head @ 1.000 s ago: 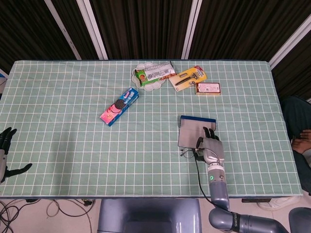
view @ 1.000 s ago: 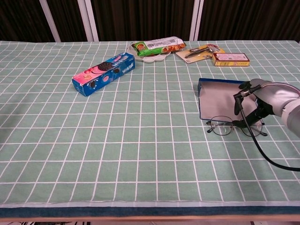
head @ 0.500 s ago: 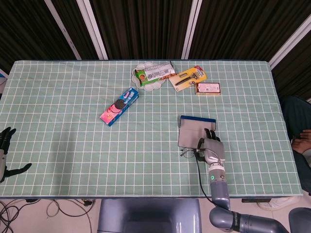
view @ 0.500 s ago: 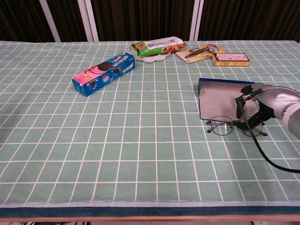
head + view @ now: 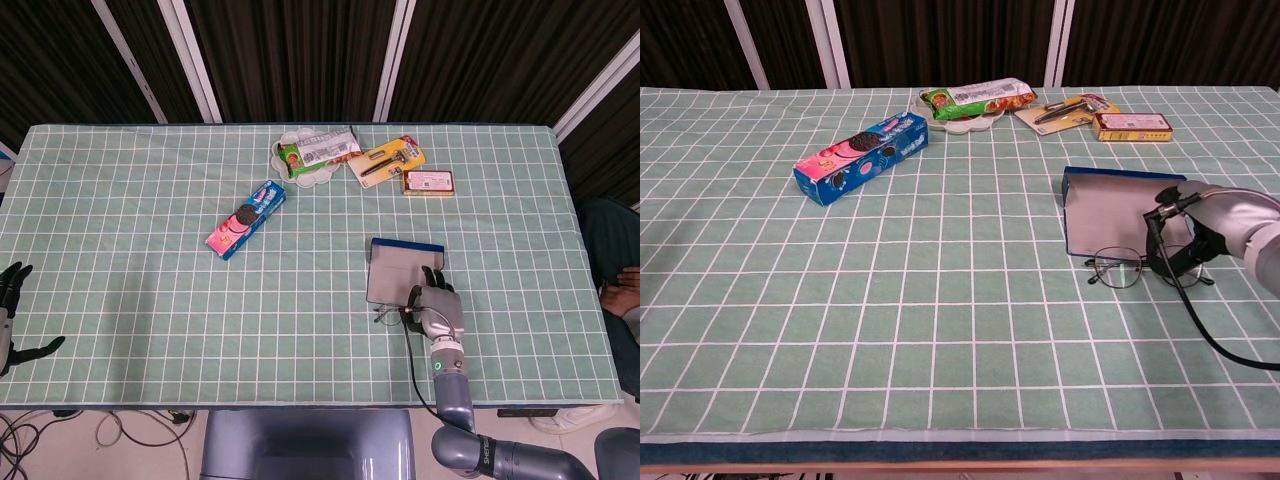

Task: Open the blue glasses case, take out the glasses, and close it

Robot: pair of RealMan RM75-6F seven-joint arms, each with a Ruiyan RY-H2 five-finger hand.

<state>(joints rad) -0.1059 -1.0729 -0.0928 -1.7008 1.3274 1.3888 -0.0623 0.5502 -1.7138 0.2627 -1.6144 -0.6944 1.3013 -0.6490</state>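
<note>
Right hand (image 5: 1225, 225) sits over the right end of the glasses (image 5: 1130, 268), fingers curled onto the frame; firm grip cannot be confirmed. Glasses lie crosswise, touching the near edge of the open blue glasses case (image 5: 1110, 205), which lies just beyond the fingertips. Left hand (image 5: 12, 310) is well apart, fingers spread and empty, so the right is nearer for closing.

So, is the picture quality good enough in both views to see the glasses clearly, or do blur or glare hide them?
Chest view: sharp and evenly lit, the thin-rimmed glasses show clearly before the blue glasses case, with no glare and only soft shadows. Head view: also in focus, but the glasses are tiny and mostly hidden beneath the right hand, so only part of the frame shows.
</note>
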